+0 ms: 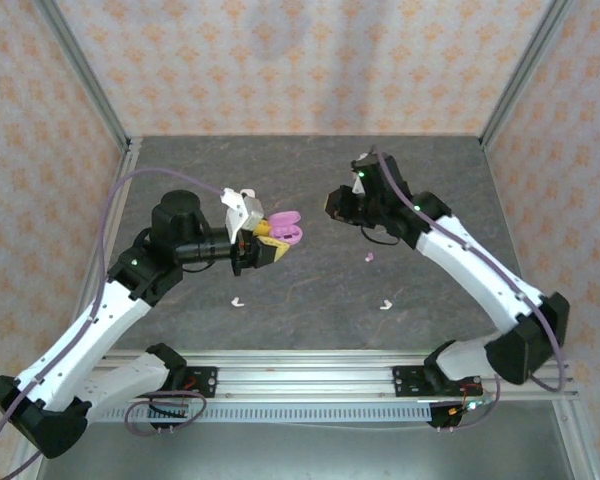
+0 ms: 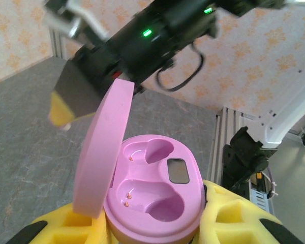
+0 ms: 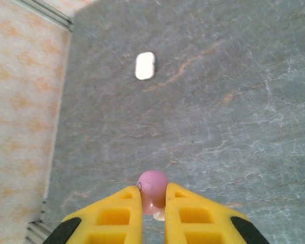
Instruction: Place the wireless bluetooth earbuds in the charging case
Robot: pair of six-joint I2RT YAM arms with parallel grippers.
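Grey table. At nine o'clock, the left gripper clamps a pink case, lid up. At one o'clock, the right gripper pinches a pink earbud. One white earbud lies at seven o'clock, a second white earbud at five.

Pink earbud lower half hidden

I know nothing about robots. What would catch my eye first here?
The bright pink charging case, lid open and both wells empty, is clamped in the yellow-padded left gripper over the middle of the grey table. Facing it, the right gripper pinches a tiny pink earbud. A white case lies alone on the table.
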